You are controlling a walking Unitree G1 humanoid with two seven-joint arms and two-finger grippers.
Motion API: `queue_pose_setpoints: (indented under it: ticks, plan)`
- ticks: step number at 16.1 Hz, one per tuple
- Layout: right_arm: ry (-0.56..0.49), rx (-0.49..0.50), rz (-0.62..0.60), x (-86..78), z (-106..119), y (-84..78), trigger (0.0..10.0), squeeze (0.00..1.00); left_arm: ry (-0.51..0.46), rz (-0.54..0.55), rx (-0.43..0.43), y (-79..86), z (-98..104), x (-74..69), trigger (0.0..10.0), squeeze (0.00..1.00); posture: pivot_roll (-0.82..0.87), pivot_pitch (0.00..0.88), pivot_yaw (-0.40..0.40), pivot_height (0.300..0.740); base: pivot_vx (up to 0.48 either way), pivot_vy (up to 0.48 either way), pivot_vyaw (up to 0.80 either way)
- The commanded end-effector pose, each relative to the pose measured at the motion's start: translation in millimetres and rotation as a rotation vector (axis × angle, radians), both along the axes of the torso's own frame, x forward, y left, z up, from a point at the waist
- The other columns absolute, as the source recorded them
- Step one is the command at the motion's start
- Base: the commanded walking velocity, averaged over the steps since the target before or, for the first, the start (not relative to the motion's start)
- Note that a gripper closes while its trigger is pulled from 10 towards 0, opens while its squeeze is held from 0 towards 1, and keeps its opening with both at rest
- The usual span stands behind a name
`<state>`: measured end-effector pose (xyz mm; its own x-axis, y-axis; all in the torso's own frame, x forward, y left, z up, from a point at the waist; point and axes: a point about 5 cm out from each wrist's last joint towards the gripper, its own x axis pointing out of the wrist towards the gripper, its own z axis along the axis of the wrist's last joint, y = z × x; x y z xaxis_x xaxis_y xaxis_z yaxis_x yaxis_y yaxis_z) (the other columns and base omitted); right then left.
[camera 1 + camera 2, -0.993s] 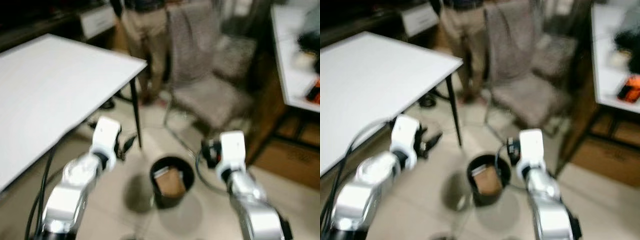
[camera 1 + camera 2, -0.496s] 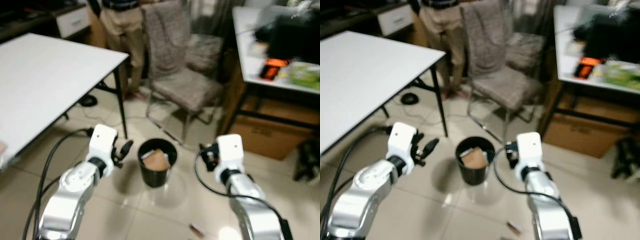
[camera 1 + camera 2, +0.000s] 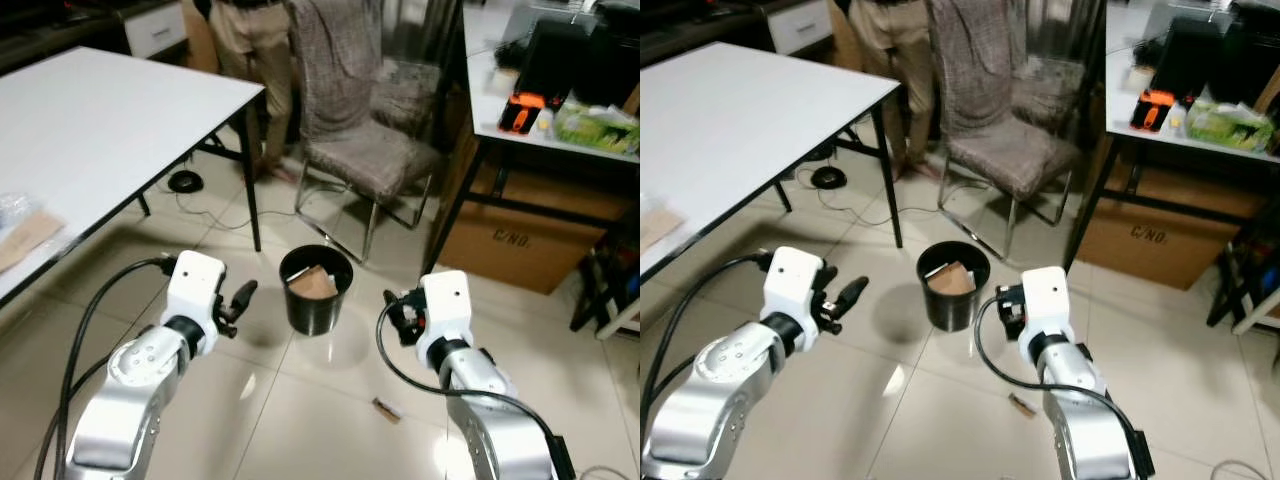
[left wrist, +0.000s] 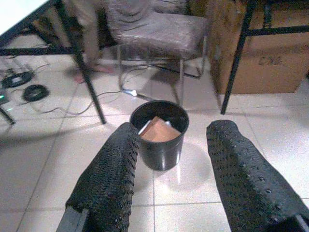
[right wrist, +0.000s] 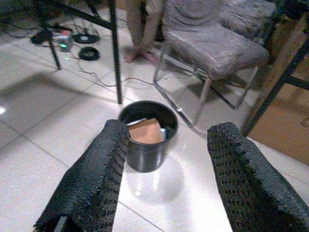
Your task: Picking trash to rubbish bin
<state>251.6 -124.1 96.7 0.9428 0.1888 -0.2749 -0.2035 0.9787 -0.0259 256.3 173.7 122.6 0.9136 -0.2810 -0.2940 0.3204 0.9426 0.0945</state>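
A black round rubbish bin (image 3: 318,290) stands on the tiled floor with a brown cardboard piece (image 3: 312,283) and other scraps inside. A small brown bit of trash (image 3: 385,409) lies on the tiles nearer to me, to the right of the bin. My left gripper (image 3: 238,300) hangs left of the bin, open and holding nothing. My right gripper (image 3: 397,312) hangs right of the bin, also open and holding nothing. In both wrist views the bin (image 4: 159,133) (image 5: 147,135) sits ahead between the spread fingers (image 4: 113,174) (image 5: 101,169).
A white table (image 3: 100,120) with black legs stands at left, a paper bag (image 3: 25,235) on its near part. A grey chair (image 3: 370,150) is behind the bin, a person's legs (image 3: 255,40) beside it. A desk (image 3: 560,130) and cardboard box (image 3: 510,240) stand right. Cables (image 3: 185,182) lie under the table.
The camera has moved and the picture has sharpened; the whole scene sits differently in the frame. Both arms have moved but are still beside the bin, grippers open.
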Motion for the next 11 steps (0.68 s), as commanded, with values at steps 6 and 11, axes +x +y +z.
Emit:
queue_pose_setpoints:
  ticks: [6,11]
  plan:
    - [-0.034,-0.031,0.07,2.0,7.1,2.1,10.0,0.0,-0.071,0.063,-0.011,1.1,8.0,0.7,10.0,0.0,-0.05,0.0,-0.017,0.74,-0.095,0.0,0.27]
    - [-0.041,-0.026,0.108,2.3,7.9,4.7,10.0,0.0,-0.115,0.109,-0.007,1.4,11.4,3.7,10.0,0.0,-0.05,0.0,-0.023,0.74,0.0,0.0,0.8]
